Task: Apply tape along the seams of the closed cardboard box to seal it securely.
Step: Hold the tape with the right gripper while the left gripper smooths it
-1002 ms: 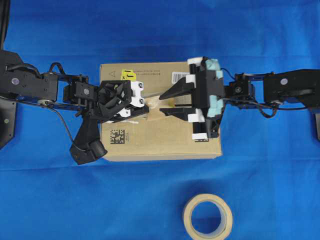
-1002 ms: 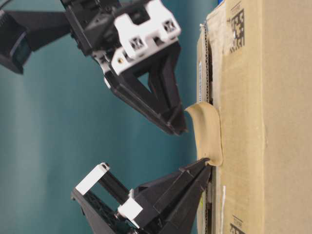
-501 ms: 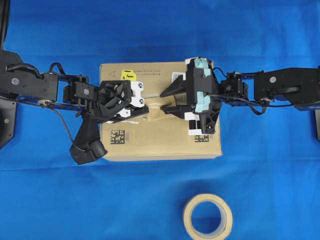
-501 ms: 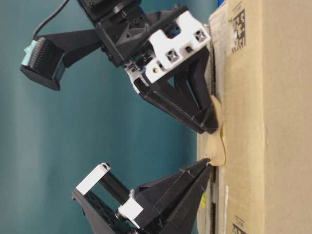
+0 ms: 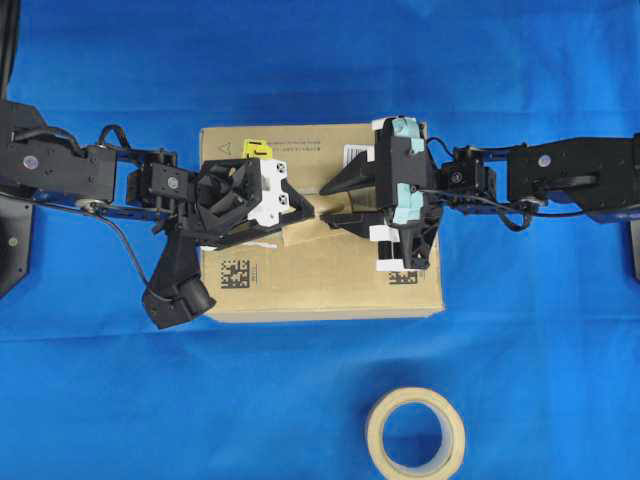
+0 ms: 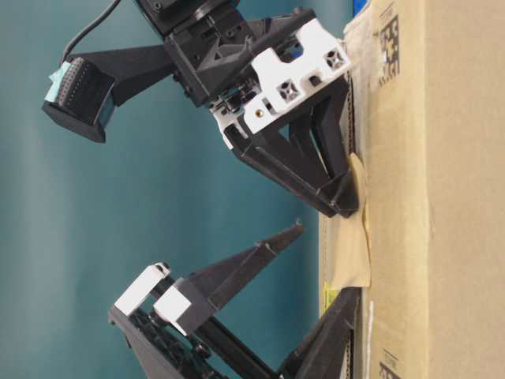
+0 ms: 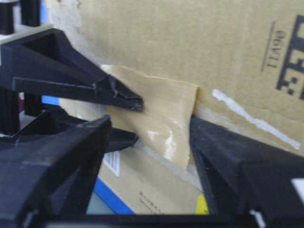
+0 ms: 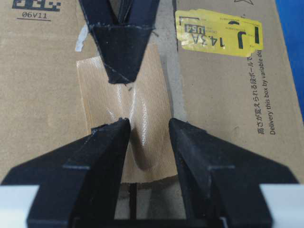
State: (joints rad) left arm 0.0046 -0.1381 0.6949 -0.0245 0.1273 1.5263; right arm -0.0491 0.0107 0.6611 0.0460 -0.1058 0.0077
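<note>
Left gripper [image 5: 300, 210] jaws spread, let go; right gripper [image 5: 335, 203] also apart, tips pressing the tan paper tape piece [image 8: 126, 118] over the brown cardboard box's [image 5: 320, 285] seam [image 8: 166, 45]. Looks like smoothing time: rub that middle wrinkle flat.

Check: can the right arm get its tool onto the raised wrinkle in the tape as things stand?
Probably yes. The right tool is open, its tips already at the tape. The wrinkle lies between them. The left tool is open and leaves that part bare.
</note>
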